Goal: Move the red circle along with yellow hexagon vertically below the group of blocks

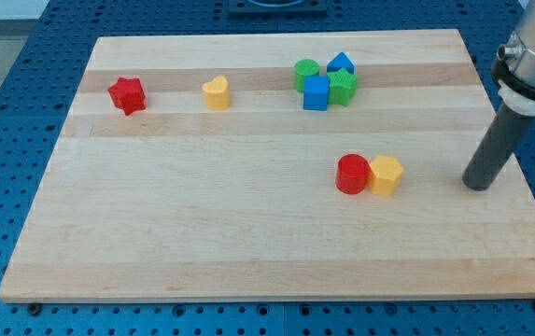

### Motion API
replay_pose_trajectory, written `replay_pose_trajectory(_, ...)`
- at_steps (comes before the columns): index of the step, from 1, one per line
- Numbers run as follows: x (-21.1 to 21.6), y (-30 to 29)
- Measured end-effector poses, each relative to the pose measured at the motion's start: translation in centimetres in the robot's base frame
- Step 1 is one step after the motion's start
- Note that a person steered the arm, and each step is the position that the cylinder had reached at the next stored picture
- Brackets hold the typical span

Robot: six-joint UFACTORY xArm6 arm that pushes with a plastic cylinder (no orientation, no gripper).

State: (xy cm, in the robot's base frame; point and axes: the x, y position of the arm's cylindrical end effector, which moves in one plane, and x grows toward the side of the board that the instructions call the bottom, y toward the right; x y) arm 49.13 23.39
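The red circle [352, 175] and the yellow hexagon [386, 175] stand side by side, touching, right of the board's middle. Above them, near the view's top, is a tight group: a green circle [306, 74], a blue triangle block [341, 64], a blue cube [316, 93] and a green star-like block [344, 87]. My tip [477, 186] rests on the board to the right of the yellow hexagon, well apart from it.
A red star [128, 94] and a yellow heart [217, 92] lie apart at the upper left. The wooden board [248, 243] sits on a blue perforated table; its right edge runs close to my tip.
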Motion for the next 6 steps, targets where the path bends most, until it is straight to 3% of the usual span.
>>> replay_pose_trajectory(6,0.0,-6.9)
